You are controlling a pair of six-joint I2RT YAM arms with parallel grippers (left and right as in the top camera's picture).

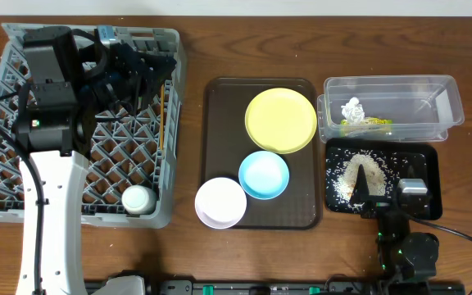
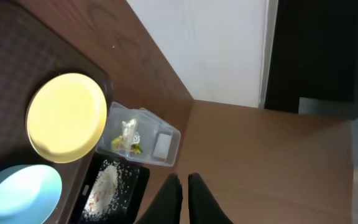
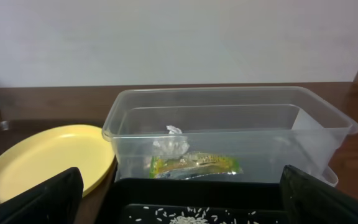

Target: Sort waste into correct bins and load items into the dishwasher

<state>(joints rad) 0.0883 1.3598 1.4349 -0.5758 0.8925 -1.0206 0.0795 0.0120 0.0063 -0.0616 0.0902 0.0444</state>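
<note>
Grippers: right gripper point(image 3: 179, 205) spread wide, empty, over flat black rectangular tray point(image 1: 428, 164) with one heap of white rice scraps point(image 1: 363, 174); left gripper point(image 2: 184, 194) pressed nearly together, empty, its arm point(image 1: 52, 188) folded above large grey plastic dish rack point(image 1: 6, 176). Rack: one white cup point(image 1: 137, 199), one pair of thin wooden chopsticks point(image 1: 164, 115). Brown serving tray point(image 1: 224, 123): one round yellow plate point(image 1: 281, 120), one light blue bowl point(image 1: 264, 174), one pinkish-white bowl point(image 1: 220, 202).

- Left arm point(image 1: 52, 221): long white link with rounded edges, topped by boxy black joint housings point(image 1: 46, 82).
- Thin black cable point(image 1: 36, 197) along the white link.
- Left gripper point(image 1: 150, 70): black and angular, with slim, dark, tapered fingers point(image 2: 199, 199).
- Right arm point(image 1: 408, 254): compact, all black, with small green lights point(image 1: 392, 240) and a black lead point(image 1: 465, 238).
- Right gripper point(image 1: 386, 195): broad matte-black finger blocks point(image 3: 33, 199) and a pale grey top plate point(image 1: 414, 187).
</note>
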